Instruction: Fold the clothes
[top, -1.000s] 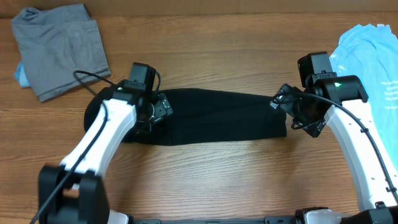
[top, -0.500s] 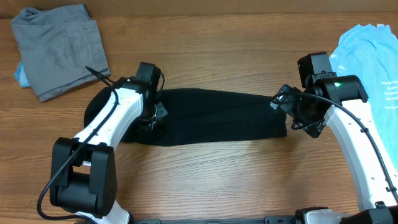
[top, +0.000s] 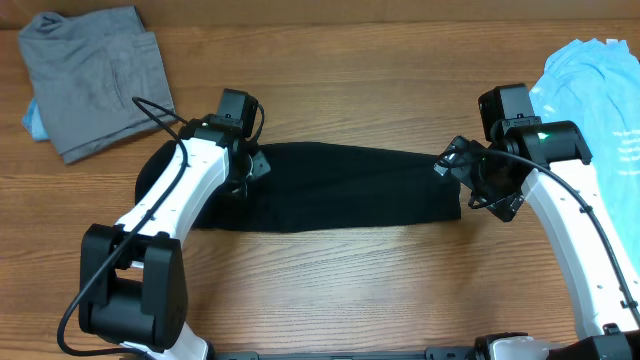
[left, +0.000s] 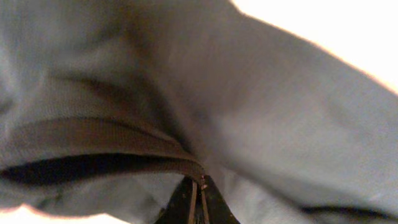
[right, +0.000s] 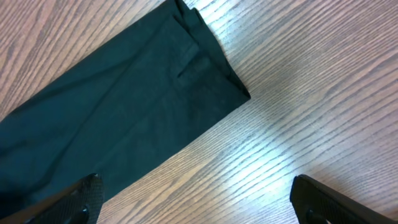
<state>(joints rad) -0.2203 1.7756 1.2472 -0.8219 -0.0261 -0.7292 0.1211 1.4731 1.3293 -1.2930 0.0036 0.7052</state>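
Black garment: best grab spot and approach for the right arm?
Grip the black garment at its right end, descending from above. It lies flat with a layered edge, the open right gripper hovers there, and the left gripper pinches the other end.

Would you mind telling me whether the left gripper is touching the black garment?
Touching. The left wrist view shows the left gripper closed on a fold of the black garment, fabric pinched between its tips.
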